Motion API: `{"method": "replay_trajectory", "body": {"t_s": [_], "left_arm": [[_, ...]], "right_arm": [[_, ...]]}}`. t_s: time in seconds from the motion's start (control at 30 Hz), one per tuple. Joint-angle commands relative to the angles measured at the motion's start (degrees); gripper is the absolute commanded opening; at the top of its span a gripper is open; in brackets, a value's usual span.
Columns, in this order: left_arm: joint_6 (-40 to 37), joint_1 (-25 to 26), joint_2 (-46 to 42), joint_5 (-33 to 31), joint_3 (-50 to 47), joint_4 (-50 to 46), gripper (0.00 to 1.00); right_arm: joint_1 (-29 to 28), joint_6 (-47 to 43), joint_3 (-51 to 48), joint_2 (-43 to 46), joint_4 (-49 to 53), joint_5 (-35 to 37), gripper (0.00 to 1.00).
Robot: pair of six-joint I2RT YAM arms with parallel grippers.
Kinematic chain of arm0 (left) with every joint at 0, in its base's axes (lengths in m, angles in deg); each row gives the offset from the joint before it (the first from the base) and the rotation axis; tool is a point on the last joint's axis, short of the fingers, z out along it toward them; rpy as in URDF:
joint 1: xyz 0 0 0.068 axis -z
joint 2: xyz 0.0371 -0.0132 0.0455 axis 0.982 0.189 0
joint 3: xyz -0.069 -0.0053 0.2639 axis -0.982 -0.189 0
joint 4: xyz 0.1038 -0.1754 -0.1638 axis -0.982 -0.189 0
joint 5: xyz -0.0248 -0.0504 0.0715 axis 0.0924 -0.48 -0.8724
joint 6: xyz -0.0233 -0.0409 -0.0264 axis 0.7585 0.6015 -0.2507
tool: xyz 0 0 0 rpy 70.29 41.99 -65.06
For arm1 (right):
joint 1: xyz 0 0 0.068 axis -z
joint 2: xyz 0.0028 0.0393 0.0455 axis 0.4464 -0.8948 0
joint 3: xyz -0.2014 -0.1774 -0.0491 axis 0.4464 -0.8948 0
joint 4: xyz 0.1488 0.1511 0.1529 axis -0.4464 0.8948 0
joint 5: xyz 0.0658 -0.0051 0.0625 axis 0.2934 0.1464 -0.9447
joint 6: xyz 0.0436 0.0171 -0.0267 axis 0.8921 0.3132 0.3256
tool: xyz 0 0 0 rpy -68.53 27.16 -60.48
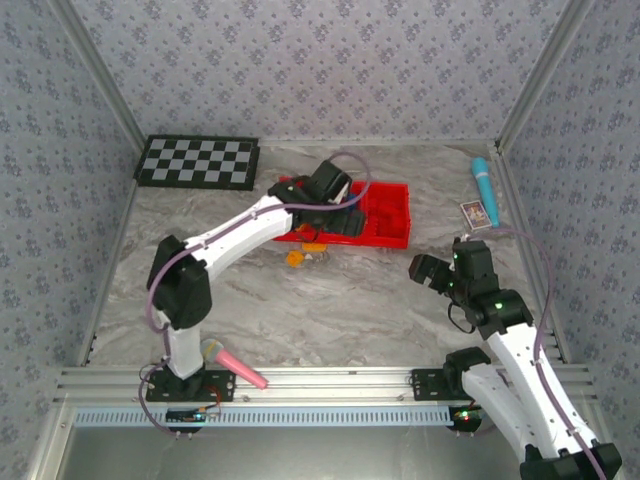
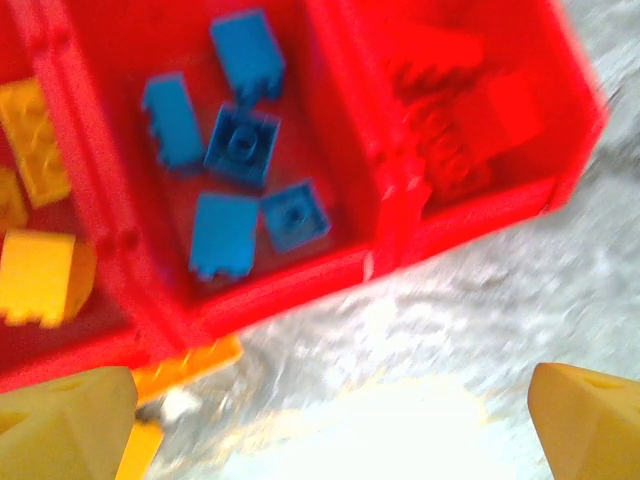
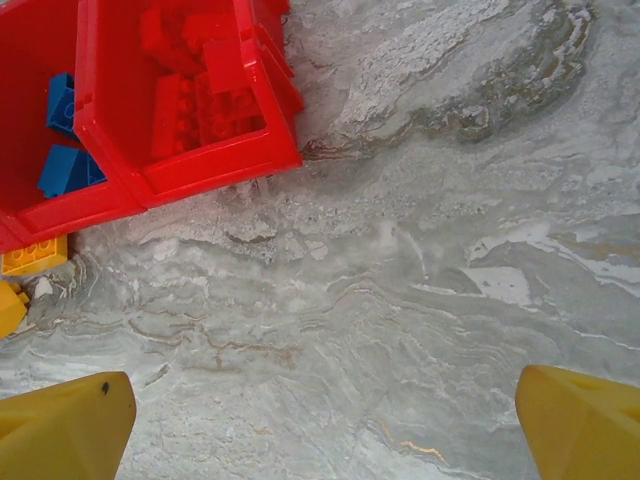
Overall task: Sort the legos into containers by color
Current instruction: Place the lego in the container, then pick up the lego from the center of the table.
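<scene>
left gripper [image 2: 325,428] hangs above the red tray [image 2: 290,285], jaws wide; blue legos [image 2: 240,145] lie in its middle compartment [image 2: 325,120]. right gripper [image 3: 320,425] sits at the tray's 4 o'clock, jaws equally wide.

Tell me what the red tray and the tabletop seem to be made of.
The red tray: likely moulded plastic, glossy, with thin uniform walls and rounded corners. The tabletop: grey veined marble look with a slight sheen; real stone or printed laminate cannot be told.
</scene>
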Motion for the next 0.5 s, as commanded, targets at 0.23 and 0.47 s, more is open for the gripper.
{"method": "replay_trajectory", "body": {"t_s": [0.23, 0.47], "left_arm": [[-5.85, -6.57, -8.26, 3.03, -18.13, 1.89, 1.0], [-10.81, -8.84, -6.27, 4.43, -19.88, 2.07, 1.0]], "right_arm": [[-0.39, 0.06, -0.4, -3.1, -4.06, -1.74, 1.0], [-1.16, 0.78, -0.24, -3.43, -4.02, -1.34, 1.0]]}}
